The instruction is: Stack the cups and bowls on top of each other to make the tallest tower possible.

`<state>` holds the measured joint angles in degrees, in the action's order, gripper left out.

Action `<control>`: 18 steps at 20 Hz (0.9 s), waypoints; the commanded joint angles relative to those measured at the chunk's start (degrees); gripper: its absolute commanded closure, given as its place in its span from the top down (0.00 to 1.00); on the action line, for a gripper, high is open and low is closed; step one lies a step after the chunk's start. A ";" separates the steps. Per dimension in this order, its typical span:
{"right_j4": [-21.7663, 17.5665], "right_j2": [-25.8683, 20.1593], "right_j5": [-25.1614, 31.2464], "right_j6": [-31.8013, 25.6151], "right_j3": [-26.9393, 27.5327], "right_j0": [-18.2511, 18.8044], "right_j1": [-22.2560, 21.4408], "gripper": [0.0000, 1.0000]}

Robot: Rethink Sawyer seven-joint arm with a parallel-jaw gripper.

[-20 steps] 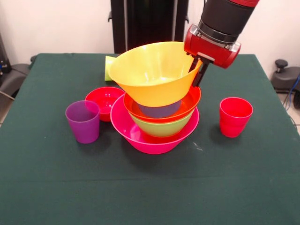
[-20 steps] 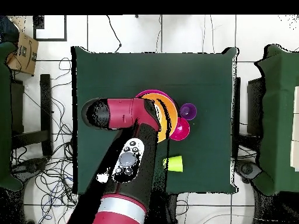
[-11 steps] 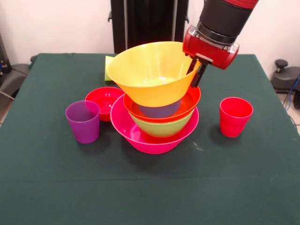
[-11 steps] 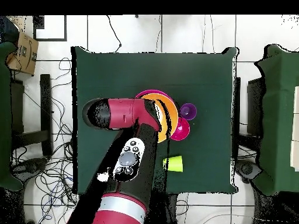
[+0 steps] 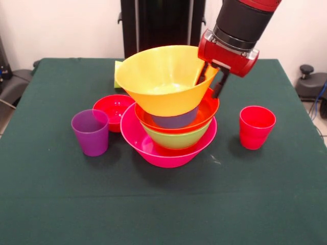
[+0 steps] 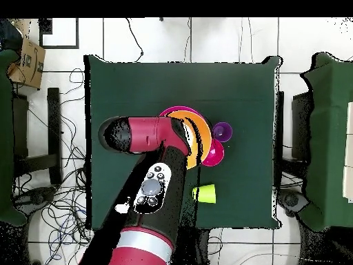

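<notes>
The tower stands mid-table in the front view: a wide pink bowl [image 5: 168, 154] holds a green bowl [image 5: 176, 139], an orange-red bowl [image 5: 207, 113] and a small blue bowl [image 5: 172, 121]. On top sits the large yellow-orange bowl [image 5: 163, 76], tilted. My gripper [image 5: 211, 80] is open astride that bowl's right rim, one finger inside and one outside. A small red bowl [image 5: 113, 108] and the purple cup [image 5: 91, 132] stand left of the tower. The red cup [image 5: 256, 126] stands to its right. The lime green cup [image 5: 118, 74] lies behind. In the overhead view my arm [image 6: 148, 134] hides the gripper.
The green table [image 5: 153, 204] carries everything. From above, the yellow-orange bowl [image 6: 198, 128], purple cup [image 6: 222, 131], small red bowl [image 6: 214, 153] and lime cup [image 6: 204, 194] show beside the arm. Cables and other tables surround the green table.
The fingers have spread apart and let go of the yellow-orange bowl's rim. The bowl has settled slightly leftward on the tower.
</notes>
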<state>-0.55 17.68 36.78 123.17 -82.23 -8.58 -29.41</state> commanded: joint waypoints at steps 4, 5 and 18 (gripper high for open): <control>1.94 -4.17 -3.92 9.58 -2.98 0.47 3.22 1.00; 1.98 -4.16 -3.93 9.55 -2.93 0.45 3.25 1.00; 2.89 -3.81 -3.74 9.68 -2.83 0.14 2.76 1.00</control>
<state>0.69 17.74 36.78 123.17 -82.23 -8.52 -27.74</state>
